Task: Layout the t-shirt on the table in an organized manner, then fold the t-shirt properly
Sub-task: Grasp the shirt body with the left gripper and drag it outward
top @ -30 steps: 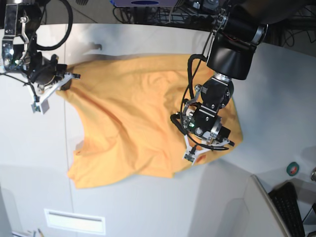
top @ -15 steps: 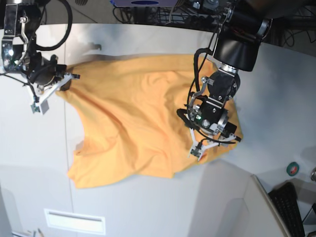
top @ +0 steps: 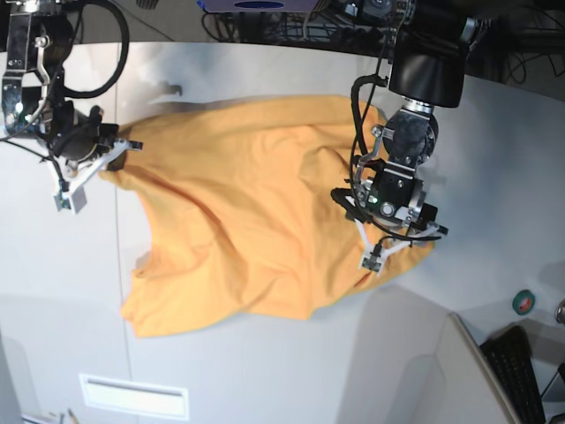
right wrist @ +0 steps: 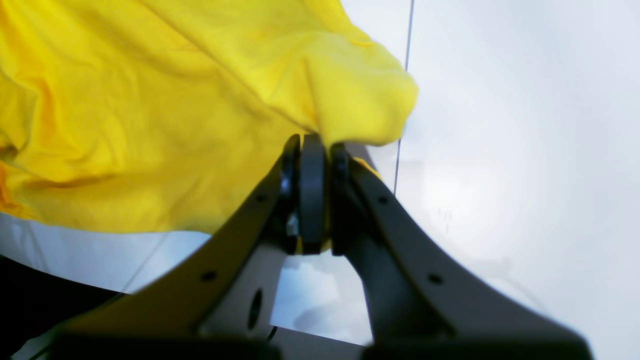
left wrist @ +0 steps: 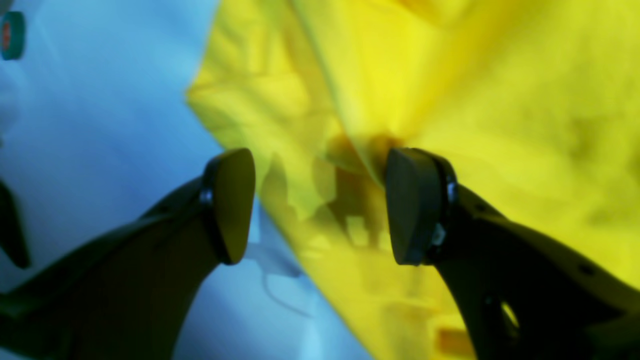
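Layout stage, folding not started

T-shirt [top: 238,221] spread across middle of table [top: 265,371], roughly open but not flat. Diagonal wrinkles run corner to corner, near edge curls, one lobe bunched at lower left in base view

R gripper [right wrist: 312,192]: pads pressed together w/ yellow cloth pinched between them, so clamped on a shirt corner. Wrist view shows fabric draping up and over the tips, corner raised slightly off table beside the thin dark seam line [right wrist: 404,95]. Probable reason for the hold: acts as anchor so the other arm has sth to pull against

L gripper [left wrist: 320,205]: pads well apart, holding nothing. One fingertip [left wrist: 412,205] sits over cloth, the other over bare table, so it straddles the shirt's edge. A raised crease runs up from between the tips. Wrist view is blurred, can't tell whether pads touch the fabric. In base view the L gripper [top: 397,243] sits at the opposite corner from R gripper [top: 97,159]

Judgement: straddle suggests it's lining up to pinch this hem corner; w/ both ends held, shirt could be tensioned to take out the diagonal creases

Risk: soft cotton, a shallow bite may catch one layer only or slip off

Small green roll [top: 523,302] near table edge, well apart from shirt
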Controlling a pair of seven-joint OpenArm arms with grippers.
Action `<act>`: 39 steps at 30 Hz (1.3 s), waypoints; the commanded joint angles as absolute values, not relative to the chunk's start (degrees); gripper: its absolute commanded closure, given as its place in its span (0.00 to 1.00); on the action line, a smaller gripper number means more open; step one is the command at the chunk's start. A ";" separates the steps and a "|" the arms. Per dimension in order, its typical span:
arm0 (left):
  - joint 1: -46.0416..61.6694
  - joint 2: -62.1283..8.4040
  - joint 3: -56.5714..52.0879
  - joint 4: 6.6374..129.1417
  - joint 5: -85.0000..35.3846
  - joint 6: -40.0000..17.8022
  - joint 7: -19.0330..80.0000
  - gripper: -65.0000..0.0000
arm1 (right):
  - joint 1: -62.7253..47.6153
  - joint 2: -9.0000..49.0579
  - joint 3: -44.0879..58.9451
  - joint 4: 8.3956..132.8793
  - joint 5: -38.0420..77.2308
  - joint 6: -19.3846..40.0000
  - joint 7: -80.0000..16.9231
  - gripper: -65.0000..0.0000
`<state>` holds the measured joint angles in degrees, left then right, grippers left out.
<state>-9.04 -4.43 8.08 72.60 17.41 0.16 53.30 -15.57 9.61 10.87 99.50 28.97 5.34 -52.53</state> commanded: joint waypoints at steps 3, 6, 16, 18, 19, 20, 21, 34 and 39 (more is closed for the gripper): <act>-9.54 -4.62 7.96 73.71 17.54 0.66 52.79 0.41 | -15.08 10.15 11.12 100.44 29.58 5.41 -51.65 1.00; -9.54 -4.53 7.87 73.71 17.54 0.66 52.70 0.41 | -15.08 10.15 11.12 100.44 29.58 5.41 -51.65 1.00; -12.79 -4.18 7.34 73.71 7.69 0.66 52.88 0.41 | -15.08 10.15 11.12 100.44 29.58 5.41 -51.65 1.00; -12.62 -4.18 7.34 75.03 5.67 0.66 52.97 0.41 | -15.08 10.15 11.12 100.44 29.58 5.41 -51.65 1.00; -12.26 -4.18 7.34 76.18 4.97 0.66 52.97 0.41 | -15.08 10.15 11.12 100.44 29.58 5.41 -51.65 1.00; -12.18 -4.26 7.34 77.23 4.35 0.66 52.97 0.41 | -15.08 10.15 11.12 100.44 29.58 5.41 -51.65 1.00; -11.56 -4.26 7.25 77.85 4.26 0.66 53.76 0.41 | -15.08 10.15 11.12 100.44 29.58 5.41 -51.65 1.00; -9.63 -6.64 -1.71 80.92 4.09 0.66 55.78 0.41 | -15.08 10.15 11.12 100.44 29.58 5.41 -51.65 1.00; -10.15 -6.20 -1.71 80.13 4.00 0.66 55.78 0.41 | -14.64 10.15 11.12 100.44 29.58 5.41 -51.65 1.00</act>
<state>-8.84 -5.78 -1.58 79.40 3.90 0.21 56.51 -15.38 9.58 10.87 99.50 28.95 5.34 -52.58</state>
